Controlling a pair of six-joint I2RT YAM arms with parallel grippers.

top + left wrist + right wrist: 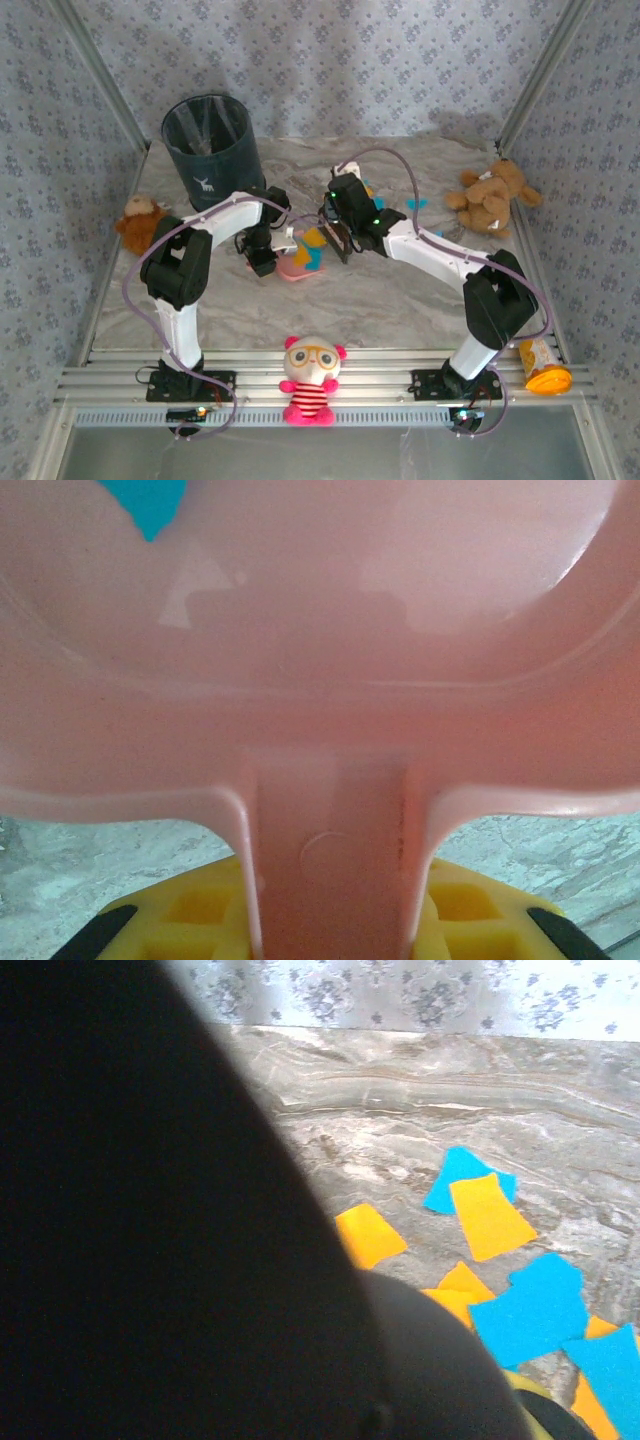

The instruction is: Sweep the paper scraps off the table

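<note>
Far left, dark bin (207, 135) with a white deer emblem, no legible lettering. Left gripper (262, 258) clamped on the handle of the pink dustpan (295, 264), long axis running left to right, mouth turned toward the right gripper (342, 232); a few paper scraps (315, 246) already lying in the pan. Right gripper closed on what appears to be a dark brush (150, 1210), just beside the pan mouth. Remaining orange and teal paper scraps loose on the table (400, 300), right of and beyond the brush, nearer the right arm; coming sweep judged to run leftward into the pan.
</note>
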